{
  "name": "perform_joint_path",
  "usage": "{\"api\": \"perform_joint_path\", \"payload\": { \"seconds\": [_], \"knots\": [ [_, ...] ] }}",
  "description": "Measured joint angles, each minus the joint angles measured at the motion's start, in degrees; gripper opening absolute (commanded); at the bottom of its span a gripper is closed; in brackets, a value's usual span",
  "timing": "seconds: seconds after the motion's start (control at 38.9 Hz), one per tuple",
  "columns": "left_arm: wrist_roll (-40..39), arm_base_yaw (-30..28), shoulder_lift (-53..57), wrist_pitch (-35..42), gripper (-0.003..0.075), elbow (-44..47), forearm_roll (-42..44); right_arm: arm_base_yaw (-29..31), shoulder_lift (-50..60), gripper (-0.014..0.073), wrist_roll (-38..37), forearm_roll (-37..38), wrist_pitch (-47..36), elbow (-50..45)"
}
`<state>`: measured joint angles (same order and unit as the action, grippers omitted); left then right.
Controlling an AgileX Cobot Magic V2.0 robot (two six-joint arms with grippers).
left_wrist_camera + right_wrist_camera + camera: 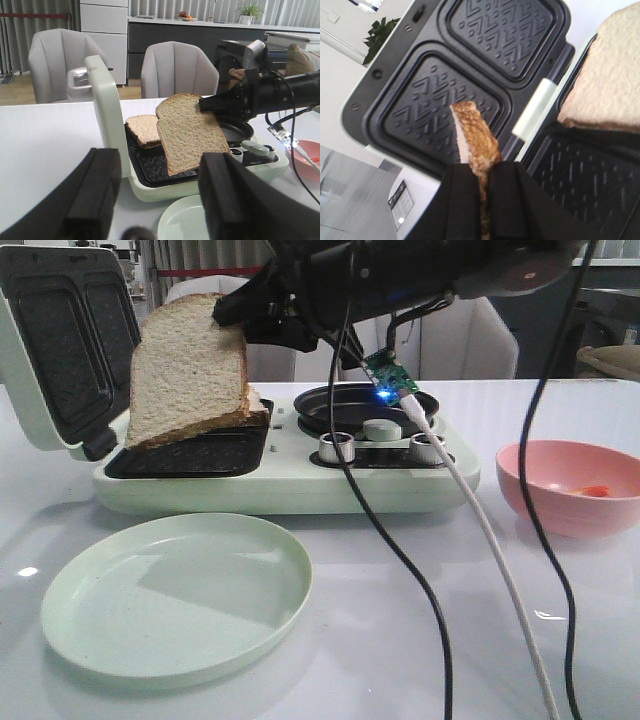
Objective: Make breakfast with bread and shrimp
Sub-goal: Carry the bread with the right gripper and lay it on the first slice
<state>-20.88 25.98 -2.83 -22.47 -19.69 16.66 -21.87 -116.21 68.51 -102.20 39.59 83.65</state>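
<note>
On our glossy white table (400,640), from the left: an empty green plate (178,592), the open sandwich maker (300,480), a pink bowl (570,485) holding shrimp (596,490). Our right gripper (485,200) pinches a bread slice (190,365) above it; our left gripper (160,200) hangs released. Grey chairs (177,70) stand behind.

Showroom-style kitchen/dining area: padded chairs (179,67), counter w/ cabinets (170,37), white table (400,640), curtains (37,30).

Your right arm reaches across from the right, high over the table, its gripper (485,200) clamped on the crust of a bread slice (190,365). Your left gripper (160,200) hangs back, fingers (95,195) spread wide apart.
</note>
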Motion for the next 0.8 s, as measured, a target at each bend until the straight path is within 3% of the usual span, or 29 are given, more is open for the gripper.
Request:
{"api": "perform_joint_path", "payload": {
  "seconds": [0.54, 0.64, 0.8],
  "knots": [
    [0.0, 0.0, 0.0, 0.0, 0.0416, 0.0, 0.0, -0.27, -10.32, 0.0162, 0.09, -0.12, -3.52, 9.1],
    [0.0, 0.0, 0.0, 0.0, 0.0416, 0.0, 0.0, -0.27, -11.09, 0.0245, 0.09, -0.22, -4.6, 9.41],
    [0.0, 0.0, 0.0, 0.0, 0.0416, 0.0, 0.0, -0.27, -11.3, 0.0475, 0.09, -0.22, -6.33, 9.55]
  ]
}}
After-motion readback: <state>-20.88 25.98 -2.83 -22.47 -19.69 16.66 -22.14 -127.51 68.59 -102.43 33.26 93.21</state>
